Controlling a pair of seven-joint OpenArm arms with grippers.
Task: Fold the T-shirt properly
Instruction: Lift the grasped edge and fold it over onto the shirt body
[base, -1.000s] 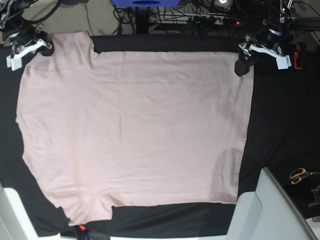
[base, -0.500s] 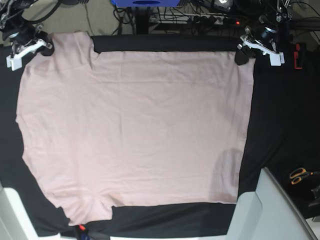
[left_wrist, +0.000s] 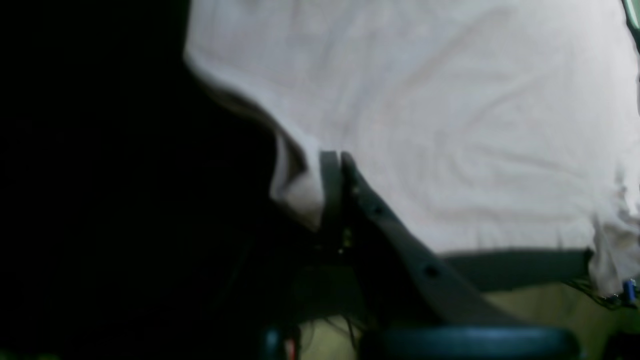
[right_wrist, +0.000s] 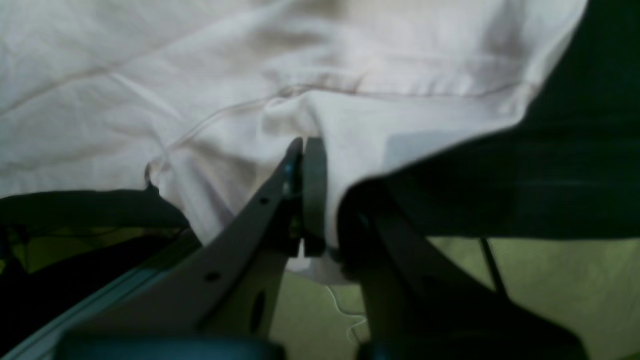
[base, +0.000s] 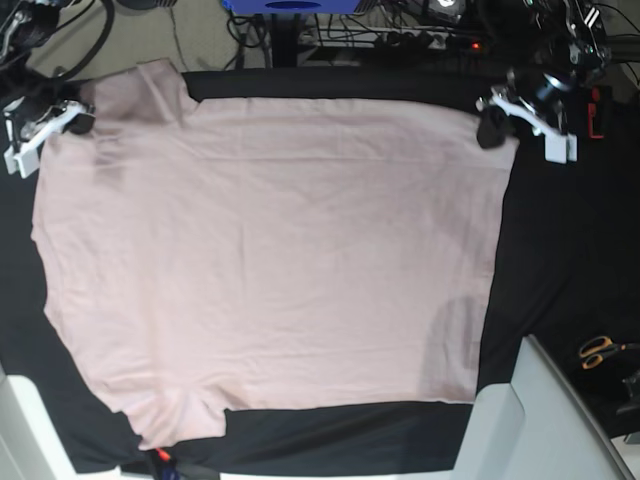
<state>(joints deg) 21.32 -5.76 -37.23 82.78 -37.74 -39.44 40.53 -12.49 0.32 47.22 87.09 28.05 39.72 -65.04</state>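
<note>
Both jaws pinch the T-shirt (base: 270, 260) at its far corners; an uneven lift could pull the thin cloth free.

Place: a robotics lab
Tabletop (base: 570, 250): covered in black cloth
Top edge of frame: tangled cables (base: 400, 30) and a power strip (base: 420, 40) (one red light on)
Lower right: orange-handled scissors (base: 600, 350)

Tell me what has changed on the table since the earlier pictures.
The left claw has shut on the T-shirt corner and raised it slightly. The right claw, still shut on the sleeve end, has lifted it. The rest of the shirt stays flat.
</note>
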